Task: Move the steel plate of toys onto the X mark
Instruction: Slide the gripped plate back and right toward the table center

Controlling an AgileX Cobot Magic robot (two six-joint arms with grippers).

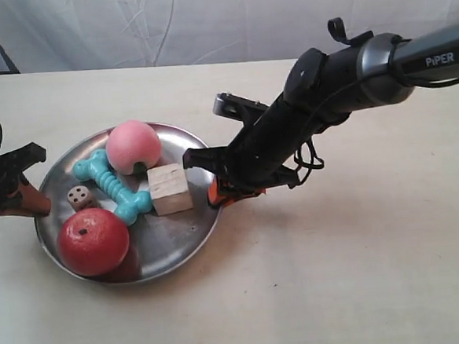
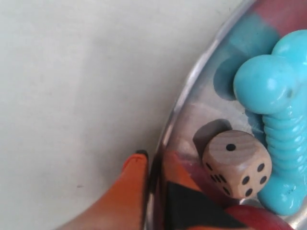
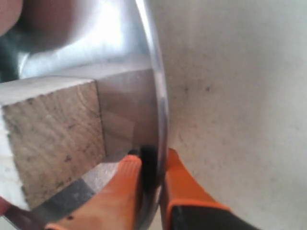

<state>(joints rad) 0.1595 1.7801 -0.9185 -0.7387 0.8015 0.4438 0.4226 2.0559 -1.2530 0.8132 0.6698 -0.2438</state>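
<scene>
Status: rim grip on, transfer under way

Seeing steel plate (image 1: 175, 235) at 9 o'clock of exterior view, lifted off table (image 1: 363, 273), being carried. Carrying all five toys: peach (image 1: 133, 146), red ball (image 1: 93, 240), bone (image 1: 112, 184), cube (image 1: 170, 189), die (image 1: 79, 197). Can't make out X mark in any view, so no read on remaining travel. Reckon the rest of the move is left: finish carry, set down on mark.

Right side: pinching plate rim at its 3 o'clock with right gripper (image 3: 149, 165). Orange fingers (image 3: 127, 184) one inside, one outside, closed onto the metal edge, just beside cube.

Left side: holding rim with left gripper (image 1: 39, 203) at plate's 9 o'clock, near die and bone end. Outer finger (image 2: 136, 187) touching rim from outside. Inner side muddled with reflections in the metal, but rim is clamped.

Worth keeping left clamp firm during the carry. Otherwise risking a tilt and a rolling red ball.
</scene>
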